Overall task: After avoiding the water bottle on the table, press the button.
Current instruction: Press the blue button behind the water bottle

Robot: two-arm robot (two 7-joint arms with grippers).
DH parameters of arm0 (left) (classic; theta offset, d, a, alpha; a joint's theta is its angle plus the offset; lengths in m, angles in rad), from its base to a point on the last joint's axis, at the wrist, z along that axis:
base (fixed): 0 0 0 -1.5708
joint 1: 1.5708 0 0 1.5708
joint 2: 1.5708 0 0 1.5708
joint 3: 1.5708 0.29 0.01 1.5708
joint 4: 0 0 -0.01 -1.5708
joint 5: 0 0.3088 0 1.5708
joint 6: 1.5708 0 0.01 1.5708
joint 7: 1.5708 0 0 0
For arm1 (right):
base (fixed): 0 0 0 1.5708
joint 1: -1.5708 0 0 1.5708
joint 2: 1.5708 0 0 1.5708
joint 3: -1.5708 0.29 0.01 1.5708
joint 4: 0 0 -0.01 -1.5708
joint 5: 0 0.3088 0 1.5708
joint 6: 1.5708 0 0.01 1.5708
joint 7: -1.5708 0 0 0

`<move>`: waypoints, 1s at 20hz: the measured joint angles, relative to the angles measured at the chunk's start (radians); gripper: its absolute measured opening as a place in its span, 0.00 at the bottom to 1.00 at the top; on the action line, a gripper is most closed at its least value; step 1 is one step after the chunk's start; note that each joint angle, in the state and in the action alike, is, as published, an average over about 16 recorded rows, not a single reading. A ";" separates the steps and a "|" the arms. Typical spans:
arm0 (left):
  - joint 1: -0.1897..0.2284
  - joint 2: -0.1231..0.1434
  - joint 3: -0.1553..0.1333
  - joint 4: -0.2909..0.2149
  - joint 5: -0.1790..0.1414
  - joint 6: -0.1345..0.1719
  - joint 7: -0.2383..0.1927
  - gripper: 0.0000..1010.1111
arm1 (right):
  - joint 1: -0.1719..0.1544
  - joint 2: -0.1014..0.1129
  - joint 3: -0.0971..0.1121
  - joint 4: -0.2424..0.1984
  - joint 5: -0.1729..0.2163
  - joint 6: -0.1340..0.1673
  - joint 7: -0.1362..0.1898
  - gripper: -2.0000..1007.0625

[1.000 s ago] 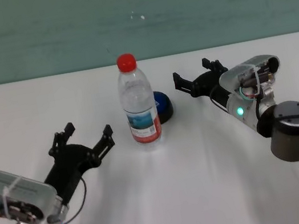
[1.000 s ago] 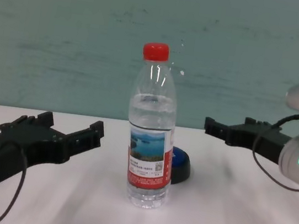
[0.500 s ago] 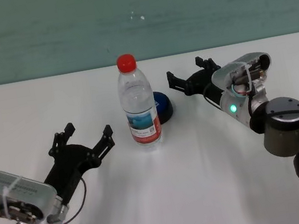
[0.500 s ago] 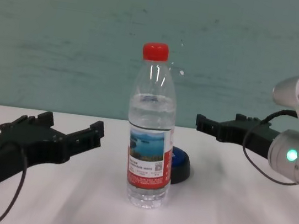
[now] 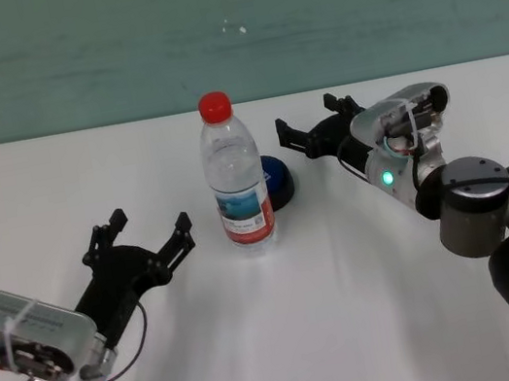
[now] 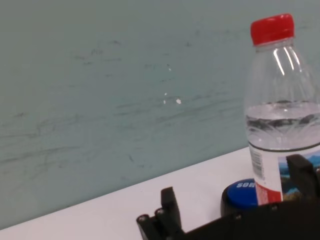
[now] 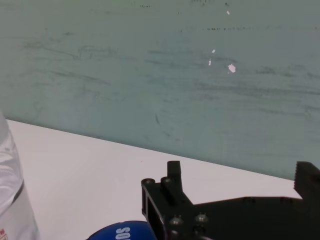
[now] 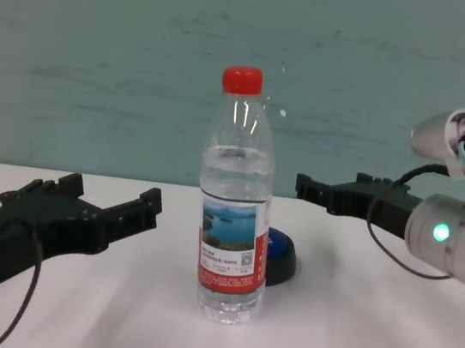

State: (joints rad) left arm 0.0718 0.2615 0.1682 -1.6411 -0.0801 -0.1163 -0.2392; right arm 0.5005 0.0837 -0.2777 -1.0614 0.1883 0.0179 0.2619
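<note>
The right gripper point(image 5: 311, 128), fingers apart, hangs right of the round blue button point(image 5: 278, 179) at centre frame, behind the tall clear red-capped bottle point(image 5: 234, 171). Pressing remains. The left gripper point(image 5: 140, 235) waits lower left, fingers apart.

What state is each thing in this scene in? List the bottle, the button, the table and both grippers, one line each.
water bottle: upright on the table, red cap on, partly full.
button: behind the bottle, not touched by either gripper.
table: white, bearing the bottle and the button.
right gripper: open, raised to the right of the button, holding nothing.
left gripper: open, to the left of the bottle, holding nothing.
</note>
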 joint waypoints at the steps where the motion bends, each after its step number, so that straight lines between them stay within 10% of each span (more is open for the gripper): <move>1: 0.000 0.000 0.000 0.000 0.000 0.000 0.000 1.00 | 0.004 -0.001 -0.001 0.006 0.000 0.000 0.002 1.00; 20: 0.000 0.000 0.000 0.000 0.000 0.000 0.000 1.00 | 0.066 -0.030 -0.024 0.125 -0.012 -0.017 0.013 1.00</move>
State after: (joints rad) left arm 0.0718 0.2615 0.1682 -1.6411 -0.0801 -0.1164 -0.2392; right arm 0.5668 0.0536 -0.3013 -0.9368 0.1759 0.0008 0.2753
